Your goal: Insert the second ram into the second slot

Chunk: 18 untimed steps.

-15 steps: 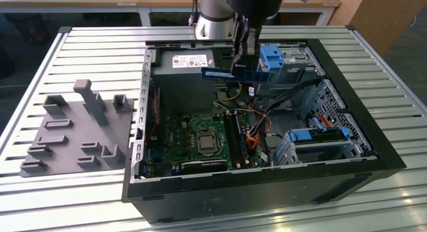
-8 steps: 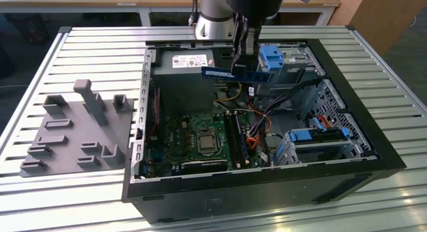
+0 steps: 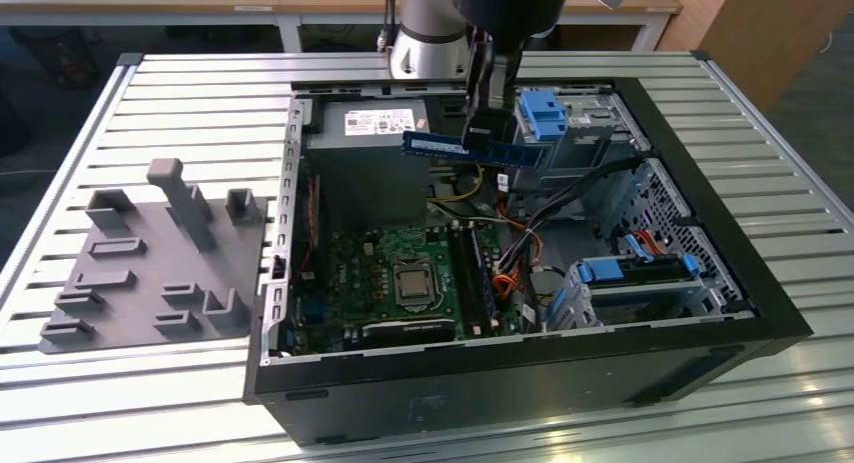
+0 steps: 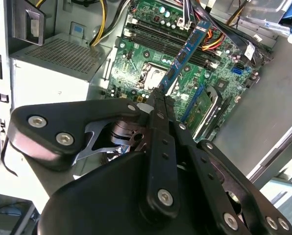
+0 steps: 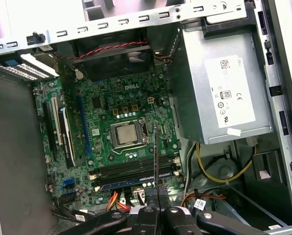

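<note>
The gripper (image 3: 482, 135) clamps the second ram (image 3: 435, 145) — free above the motherboard (image 3: 387, 273), clear of case walls (image 3: 727, 258).

- table (image 3: 174, 93): ribbed bare metal, satin sheen
- computer case (image 3: 534, 378): matt black shell, bare grey sheet metal inside
- fixture block (image 3: 134, 273): matt grey plastic
- drive brackets (image 3: 541, 113): smooth blue plastic
- second ram (image 3: 434, 145): dark blue circuit board, pale paper label
- gripper (image 4: 158, 95): matt black links, shiny metal screws
- motherboard (image 5: 131, 147): green, slightly glossy board
</note>
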Motion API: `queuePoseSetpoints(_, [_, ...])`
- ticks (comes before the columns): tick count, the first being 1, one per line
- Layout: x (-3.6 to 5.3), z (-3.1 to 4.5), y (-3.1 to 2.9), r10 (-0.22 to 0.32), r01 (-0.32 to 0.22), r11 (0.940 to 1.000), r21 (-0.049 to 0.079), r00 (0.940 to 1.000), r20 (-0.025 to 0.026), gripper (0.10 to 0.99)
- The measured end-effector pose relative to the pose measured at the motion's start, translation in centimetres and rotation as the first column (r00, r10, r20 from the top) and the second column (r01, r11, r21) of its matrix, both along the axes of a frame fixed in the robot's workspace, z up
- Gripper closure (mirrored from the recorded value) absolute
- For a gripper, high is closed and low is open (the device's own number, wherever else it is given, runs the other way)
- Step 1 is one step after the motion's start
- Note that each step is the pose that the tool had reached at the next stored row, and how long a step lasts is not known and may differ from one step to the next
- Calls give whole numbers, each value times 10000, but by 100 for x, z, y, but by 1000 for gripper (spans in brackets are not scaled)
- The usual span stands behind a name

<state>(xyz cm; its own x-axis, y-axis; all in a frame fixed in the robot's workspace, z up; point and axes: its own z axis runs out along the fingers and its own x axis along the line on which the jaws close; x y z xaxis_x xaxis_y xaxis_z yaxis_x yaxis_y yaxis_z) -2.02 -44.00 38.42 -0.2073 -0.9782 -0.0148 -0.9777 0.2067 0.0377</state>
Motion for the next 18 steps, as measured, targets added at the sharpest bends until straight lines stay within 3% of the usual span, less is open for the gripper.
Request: queuePoseSetpoints(18, [0, 0, 0, -516, 516, 9987, 0, 9987, 0, 973])
